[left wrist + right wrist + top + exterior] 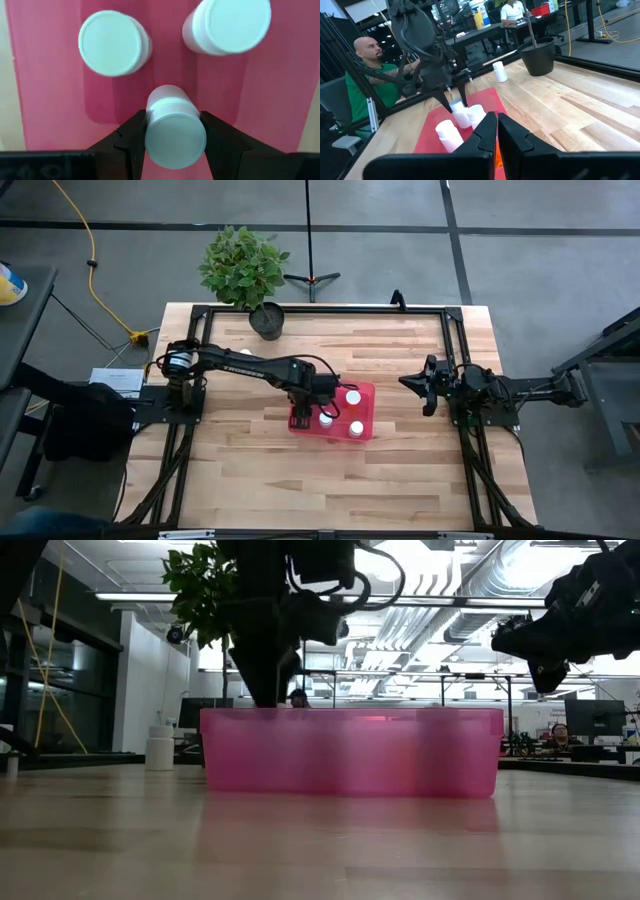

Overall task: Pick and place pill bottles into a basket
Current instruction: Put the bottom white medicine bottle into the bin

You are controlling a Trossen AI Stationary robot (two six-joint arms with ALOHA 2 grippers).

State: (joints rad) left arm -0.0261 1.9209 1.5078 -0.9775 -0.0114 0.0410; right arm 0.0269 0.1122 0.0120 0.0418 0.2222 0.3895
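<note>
Wooden counter (pixel 400 470) with a dark frame along its edges, pink basket (pixel 366 395) near the middle. Left arm reaching in from its base, left hand (pixel 172 142) low over the basket's left part, fingers (pixel 131 135) clamped on a white-capped bottle (pixel 172 132) held upright inside the basket walls. Two more bottles standing on the basket floor just beyond it: one (pixel 112 42) on one side, another (pixel 227 25) on the other, both near but apart from the held one. Right hand (pixel 430 385) parked well to the basket's right, off the counter surface, fingers pressed together on nothing. Likely risks: release from too high, so the bottle tips or rolls into its neighbours; fingers spreading too far in the tight space and nudging a standing bottle; a finger catching the near wall on the way up and dragging the basket. Elsewhere: potted plant (pixel 250 280) at the far left corner, a stray bottle (pixel 499 71) standing on the counter near the pot, still outside the basket. Person (pixel 367 82) seated beyond the counter. Nothing blocking the path upward.
</note>
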